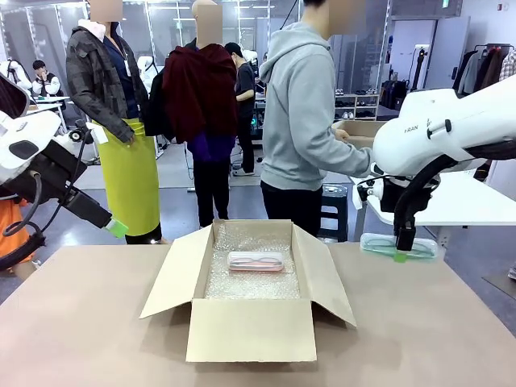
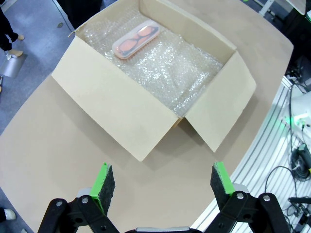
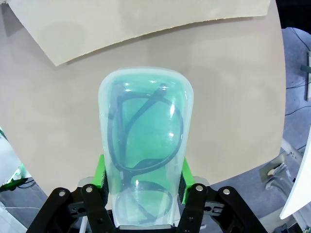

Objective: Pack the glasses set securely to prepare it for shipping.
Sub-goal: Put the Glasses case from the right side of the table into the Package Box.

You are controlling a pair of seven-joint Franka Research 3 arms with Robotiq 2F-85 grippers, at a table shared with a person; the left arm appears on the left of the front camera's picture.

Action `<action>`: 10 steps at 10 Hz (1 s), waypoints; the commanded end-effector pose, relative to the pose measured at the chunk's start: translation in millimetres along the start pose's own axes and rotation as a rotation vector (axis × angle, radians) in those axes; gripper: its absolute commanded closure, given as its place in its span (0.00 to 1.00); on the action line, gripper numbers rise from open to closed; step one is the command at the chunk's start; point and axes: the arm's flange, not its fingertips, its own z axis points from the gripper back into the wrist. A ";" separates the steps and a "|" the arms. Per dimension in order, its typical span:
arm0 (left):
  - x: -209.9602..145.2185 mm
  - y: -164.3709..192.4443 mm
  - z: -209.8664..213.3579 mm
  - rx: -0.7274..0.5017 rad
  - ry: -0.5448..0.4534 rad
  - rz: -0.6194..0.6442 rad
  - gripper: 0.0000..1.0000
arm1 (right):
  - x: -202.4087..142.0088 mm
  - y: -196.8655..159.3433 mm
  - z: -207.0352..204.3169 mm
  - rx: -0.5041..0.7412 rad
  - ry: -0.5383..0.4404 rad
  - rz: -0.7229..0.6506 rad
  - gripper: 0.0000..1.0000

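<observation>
Open brown cardboard box [image 1: 250, 329] at the middle of the table [image 1: 81, 322], flaps spread, floor lined with bubble wrap [image 1: 251, 284]. Inside, flat on the wrap near the far wall: pale pink glasses case [image 1: 255, 260], orange-tinted frames visible through its lid. Outside the box, well apart to the right, mint green case [image 1: 379, 244] with black-framed glasses inside, held level over the table's far right edge, clamped across its width by the right gripper [image 1: 401, 253]. At the box's left, raised above the table, left gripper [image 2: 163, 175] with green pads [image 2: 103, 182] wide apart, empty.
</observation>
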 end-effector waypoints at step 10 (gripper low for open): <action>-0.2 0.9 1.7 -0.015 -0.009 -0.007 0.00 | 274.2 71.3 30.0 -0.006 -0.030 0.274 0.36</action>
